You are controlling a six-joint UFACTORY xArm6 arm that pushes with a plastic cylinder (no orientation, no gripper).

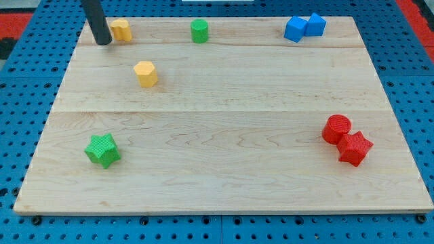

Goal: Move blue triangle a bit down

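Note:
Two blue blocks touch each other at the view's top right. The right one point(315, 24) has a pointed outline and looks like the blue triangle. The left one point(295, 30) looks like a blue cube. My tip point(103, 43) is at the view's top left, far to the left of both blue blocks. It stands just left of a yellow block point(121, 30) and is close to it or touching it.
A yellow hexagon point(146, 73) lies below and right of the tip. A green cylinder point(199, 31) is at the top middle. A green star point(102, 150) is at the lower left. A red cylinder point(336, 129) touches a second red block point(355, 148) at the right.

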